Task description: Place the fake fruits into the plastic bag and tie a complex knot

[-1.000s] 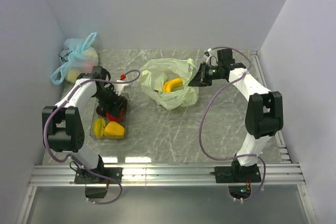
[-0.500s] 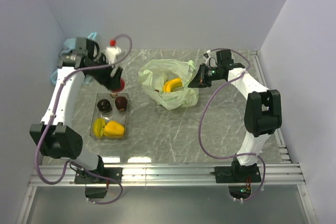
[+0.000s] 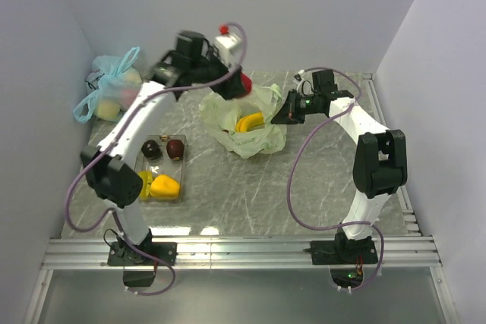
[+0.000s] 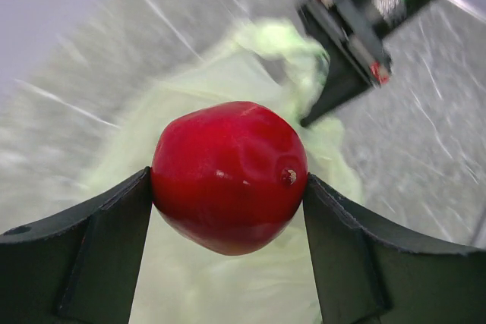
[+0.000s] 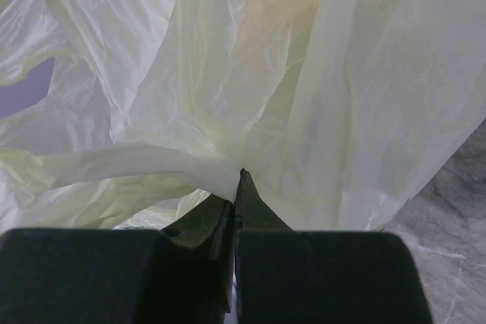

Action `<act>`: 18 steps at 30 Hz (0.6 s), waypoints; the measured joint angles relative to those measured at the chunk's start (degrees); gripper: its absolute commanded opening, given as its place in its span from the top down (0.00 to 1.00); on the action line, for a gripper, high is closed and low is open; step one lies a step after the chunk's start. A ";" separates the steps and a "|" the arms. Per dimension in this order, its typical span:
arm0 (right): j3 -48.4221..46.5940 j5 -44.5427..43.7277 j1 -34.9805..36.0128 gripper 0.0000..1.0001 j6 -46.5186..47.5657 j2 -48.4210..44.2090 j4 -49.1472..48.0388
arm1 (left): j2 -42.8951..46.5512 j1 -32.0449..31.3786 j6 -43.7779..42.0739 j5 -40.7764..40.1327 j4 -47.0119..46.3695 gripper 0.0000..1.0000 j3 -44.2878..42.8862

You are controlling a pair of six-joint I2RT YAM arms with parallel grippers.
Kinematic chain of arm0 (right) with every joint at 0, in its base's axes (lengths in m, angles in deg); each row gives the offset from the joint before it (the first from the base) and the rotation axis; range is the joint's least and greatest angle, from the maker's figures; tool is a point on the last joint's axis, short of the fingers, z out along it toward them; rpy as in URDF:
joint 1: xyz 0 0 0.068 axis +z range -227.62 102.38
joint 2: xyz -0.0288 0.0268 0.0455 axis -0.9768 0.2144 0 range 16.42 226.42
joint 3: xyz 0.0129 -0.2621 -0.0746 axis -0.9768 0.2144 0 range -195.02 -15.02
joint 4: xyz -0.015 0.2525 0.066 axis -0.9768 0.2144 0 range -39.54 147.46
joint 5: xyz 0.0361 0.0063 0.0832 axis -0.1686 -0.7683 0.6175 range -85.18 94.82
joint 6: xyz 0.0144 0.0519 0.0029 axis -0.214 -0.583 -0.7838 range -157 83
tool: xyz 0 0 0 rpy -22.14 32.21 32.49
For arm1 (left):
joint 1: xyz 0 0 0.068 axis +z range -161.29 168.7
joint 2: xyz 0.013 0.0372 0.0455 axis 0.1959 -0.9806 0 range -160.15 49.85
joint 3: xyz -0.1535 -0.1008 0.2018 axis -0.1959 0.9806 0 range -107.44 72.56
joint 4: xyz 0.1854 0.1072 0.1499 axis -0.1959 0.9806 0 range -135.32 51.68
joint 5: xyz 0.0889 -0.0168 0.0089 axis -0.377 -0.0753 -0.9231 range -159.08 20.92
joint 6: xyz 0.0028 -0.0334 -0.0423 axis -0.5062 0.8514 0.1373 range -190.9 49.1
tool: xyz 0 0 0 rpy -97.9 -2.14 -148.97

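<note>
My left gripper [image 3: 235, 86] is shut on the red apple [image 4: 229, 175] and holds it in the air above the open pale green plastic bag [image 3: 244, 123]; the apple also shows in the top view [image 3: 244, 83]. The yellow banana bunch [image 3: 250, 122] lies inside the bag. My right gripper [image 3: 282, 116] is shut on the bag's right edge [image 5: 228, 165] and holds it up. In the clear tray [image 3: 140, 163] lie two small dark red-brown pieces [image 3: 175, 148], a yellow lumpy fruit [image 3: 165, 187] and another yellow fruit [image 3: 143, 184].
A light blue knotted bag [image 3: 112, 90] with pale fruits sits at the back left against the wall. Walls close in the table on the left, back and right. A metal rail [image 3: 243, 252] runs along the near edge.
My left gripper took the red apple from the tray, rose, and swung right to above the green bag. The right gripper has kept hold of the bag edge.
</note>
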State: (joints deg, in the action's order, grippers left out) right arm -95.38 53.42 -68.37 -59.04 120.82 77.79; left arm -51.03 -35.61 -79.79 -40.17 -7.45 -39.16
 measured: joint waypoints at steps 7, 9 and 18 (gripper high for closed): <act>-0.94 -0.11 -0.02 1.00 -1.92 0.00 -1.62 | -8.59 -8.09 3.69 -4.94 -3.96 0.34 7.78; -1.14 -0.07 -0.02 1.00 -2.34 0.00 -2.03 | -10.54 -8.87 4.07 -6.60 -4.66 0.16 7.74; -1.20 0.07 -0.02 1.00 -2.27 0.04 -2.03 | -15.39 -8.07 3.98 -11.28 0.11 0.01 -7.89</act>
State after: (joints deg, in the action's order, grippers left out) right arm -96.58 53.49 -68.39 -61.32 120.87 75.76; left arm -66.42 -43.68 -75.81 -51.45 -7.34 -47.05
